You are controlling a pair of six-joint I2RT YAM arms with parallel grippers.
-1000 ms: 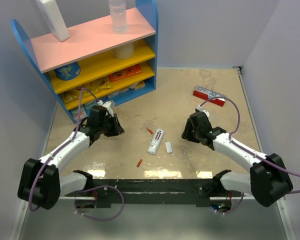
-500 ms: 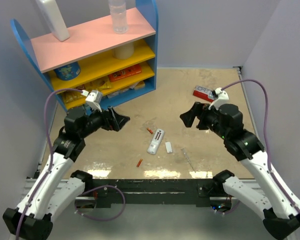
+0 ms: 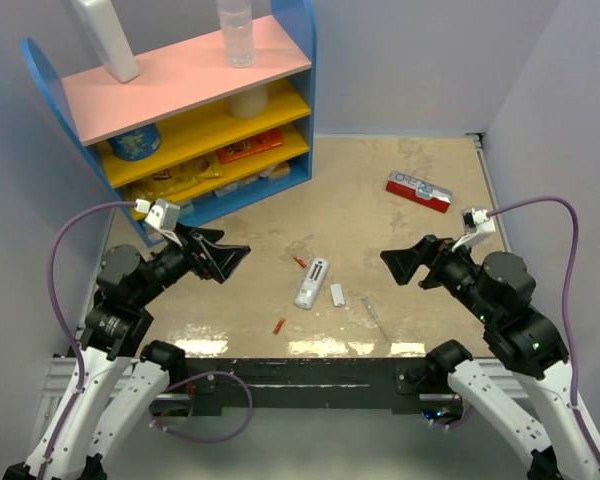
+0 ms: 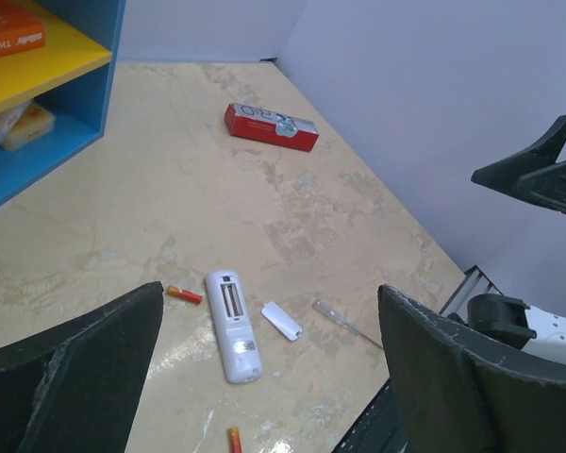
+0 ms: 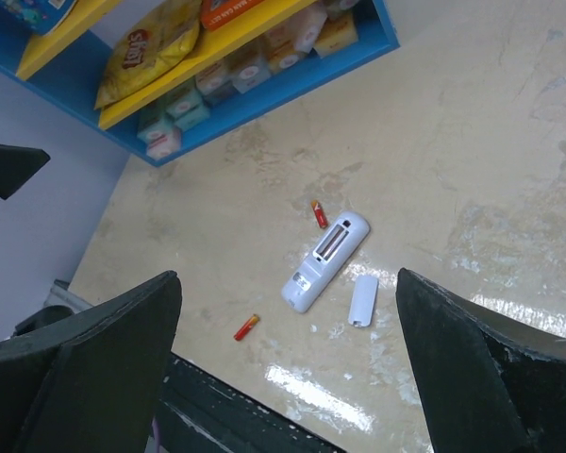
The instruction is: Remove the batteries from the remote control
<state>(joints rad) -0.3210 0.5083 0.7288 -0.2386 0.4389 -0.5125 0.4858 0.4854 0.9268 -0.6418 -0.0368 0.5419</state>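
Observation:
The white remote control lies back-up on the table's near middle, its battery bay open and bare. Its white cover lies just right of it. One red-orange battery rests by the remote's far end. The other battery lies nearer the front edge. My left gripper hangs open, raised left of the remote. On the right, my right gripper is also open and raised. Neither holds anything.
A blue shelf unit with snacks and bottles stands at the back left. A red-and-white flat box lies at the back right. A thin clear strip lies right of the cover. Grey walls close both sides.
Both arms have risen and pulled back toward the near edge, away from the remote. Both grippers have gone from partly closed to wide open. The remote, cover and batteries have not moved.

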